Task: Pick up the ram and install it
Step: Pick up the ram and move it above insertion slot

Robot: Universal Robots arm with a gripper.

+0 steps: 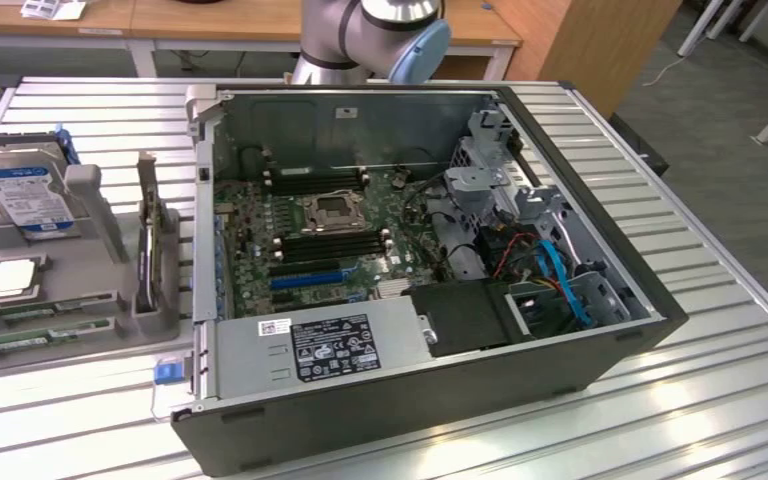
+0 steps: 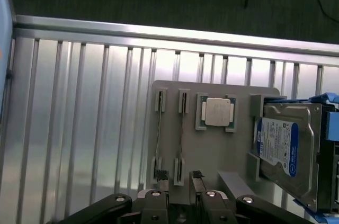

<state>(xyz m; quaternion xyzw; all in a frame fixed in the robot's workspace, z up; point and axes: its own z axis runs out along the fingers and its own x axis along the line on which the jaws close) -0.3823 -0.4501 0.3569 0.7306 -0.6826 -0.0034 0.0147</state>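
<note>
Two ram sticks lie side by side in slots of a grey holder tray (image 1: 91, 290) on the exterior view's left: one ram (image 1: 51, 310) and a second ram (image 1: 17, 340). In the wrist view they show edge-on as thin lines, one ram (image 2: 159, 134) and the other ram (image 2: 181, 136). My gripper (image 2: 179, 175) hangs above the tray, open, with its dark fingertips (image 2: 197, 174) apart near one end of the sticks and nothing held. The arm's base (image 1: 357, 30) stands behind the case.
An open computer case (image 1: 424, 400) lies on the slatted metal table (image 1: 731, 340), its motherboard (image 1: 304, 250) with memory slots exposed. On the tray also sit a silvery processor chip (image 2: 216, 112), a hard drive (image 2: 283, 147) and an upright dark card (image 1: 157, 250).
</note>
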